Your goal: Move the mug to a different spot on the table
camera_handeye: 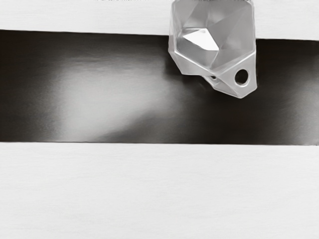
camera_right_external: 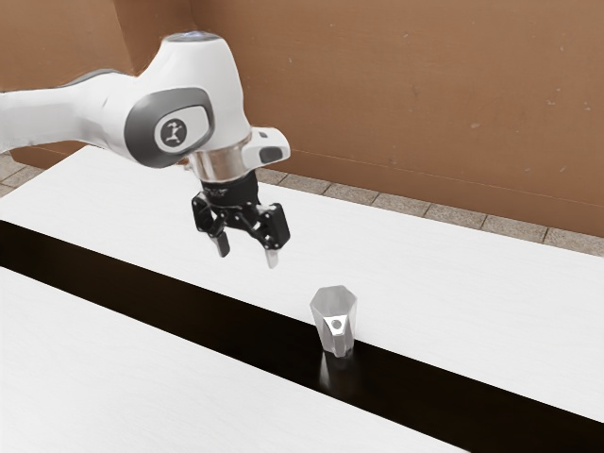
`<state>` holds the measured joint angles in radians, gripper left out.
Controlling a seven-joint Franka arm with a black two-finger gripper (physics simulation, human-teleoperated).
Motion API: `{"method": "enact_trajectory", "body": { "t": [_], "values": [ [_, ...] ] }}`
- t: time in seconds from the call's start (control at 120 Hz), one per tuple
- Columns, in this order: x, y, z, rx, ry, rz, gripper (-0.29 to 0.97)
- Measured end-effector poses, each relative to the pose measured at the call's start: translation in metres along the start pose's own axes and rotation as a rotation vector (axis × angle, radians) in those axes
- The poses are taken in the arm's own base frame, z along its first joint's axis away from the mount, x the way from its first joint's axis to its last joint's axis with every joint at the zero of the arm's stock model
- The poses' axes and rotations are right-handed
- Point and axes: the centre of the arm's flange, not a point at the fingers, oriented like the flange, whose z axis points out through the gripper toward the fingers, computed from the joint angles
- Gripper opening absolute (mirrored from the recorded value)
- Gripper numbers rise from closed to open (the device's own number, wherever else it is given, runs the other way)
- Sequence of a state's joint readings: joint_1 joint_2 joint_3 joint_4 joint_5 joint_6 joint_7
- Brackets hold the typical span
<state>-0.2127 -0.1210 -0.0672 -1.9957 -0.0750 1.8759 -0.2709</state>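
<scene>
The white table is closest, and a black stripe runs across it. The gray mug stands up straight on that stripe, toward its far side, and its handle has a round hole. The black gripper hangs in the air, up and toward the exterior view's left of the mug, not touching it, its two fingers spread apart with nothing between them.

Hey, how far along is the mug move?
Nothing done yet: the mug stands upright on the dark stripe, untouched. In hand: the open gripper hovers up and to the exterior view's left of it. Left: descend, grasp, lift, set down elsewhere.
</scene>
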Motion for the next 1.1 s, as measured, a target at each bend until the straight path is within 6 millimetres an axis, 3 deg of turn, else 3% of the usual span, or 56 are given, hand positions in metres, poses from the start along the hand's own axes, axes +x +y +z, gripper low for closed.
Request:
{"method": "enact_trajectory", "body": {
  "t": [0.3, 0.408, 0.5, 0.583, 0.675, 0.875, 1.1],
  "values": [
    [0.024, 0.062, 0.060, -0.054, 0.005, -0.130, 0.66],
    [0.036, 0.098, 0.078, -0.064, 0.003, -0.161, 0.66],
    [0.032, 0.132, 0.100, -0.062, -0.008, -0.185, 0.66],
    [0.033, 0.148, 0.121, -0.059, -0.012, -0.230, 0.66],
    [0.045, 0.148, 0.139, -0.058, -0.008, -0.310, 0.66],
    [0.074, 0.124, 0.167, -0.036, 0.009, -0.480, 0.66],
    [0.074, 0.104, 0.190, 0.007, 0.002, -0.593, 0.65]
  ]
}}
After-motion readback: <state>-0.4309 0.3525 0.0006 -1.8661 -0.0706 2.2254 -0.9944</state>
